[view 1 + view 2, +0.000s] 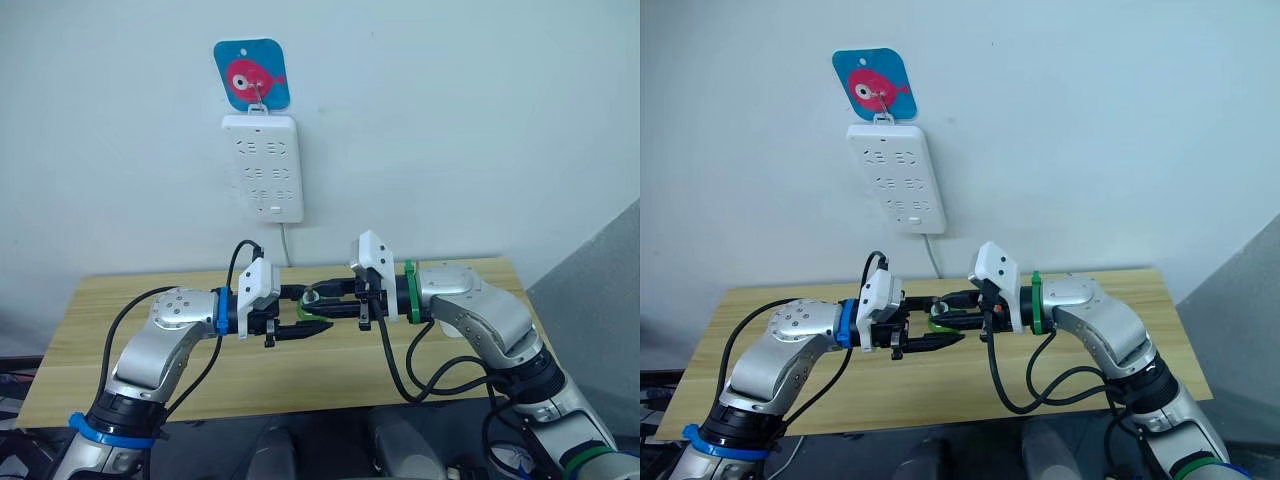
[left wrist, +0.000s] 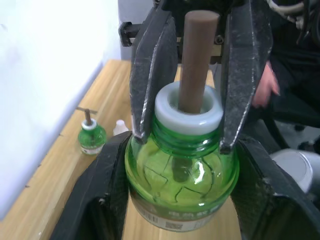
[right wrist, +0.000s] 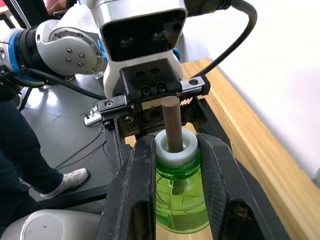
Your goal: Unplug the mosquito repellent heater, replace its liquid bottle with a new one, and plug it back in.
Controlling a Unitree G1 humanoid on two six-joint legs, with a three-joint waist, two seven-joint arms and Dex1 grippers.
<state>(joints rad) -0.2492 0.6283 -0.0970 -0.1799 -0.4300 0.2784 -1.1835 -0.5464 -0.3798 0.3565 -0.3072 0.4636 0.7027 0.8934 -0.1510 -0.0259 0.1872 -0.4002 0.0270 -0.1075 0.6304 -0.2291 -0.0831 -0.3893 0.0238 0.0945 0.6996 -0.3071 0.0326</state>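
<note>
A green liquid bottle (image 2: 180, 175) with a white collar and a brown wick is held in the air over the wooden table (image 1: 110, 310), between my two arms. My left gripper (image 1: 300, 320) is opening around its round body. Facing it, my right gripper (image 3: 176, 142) is shut on the bottle at the collar and shoulder. A second green bottle (image 2: 91, 137) stands on the table near the wall. A small white thing (image 2: 120, 127) peeks out beside it; I cannot tell whether it is the mosquito repellent heater.
A long white power strip (image 1: 262, 167) hangs on the wall from a blue hook sticker (image 1: 251, 72), its cord running down behind the table. A person's hand (image 2: 265, 87) and a leg with a white shoe (image 3: 70, 180) are beside the table.
</note>
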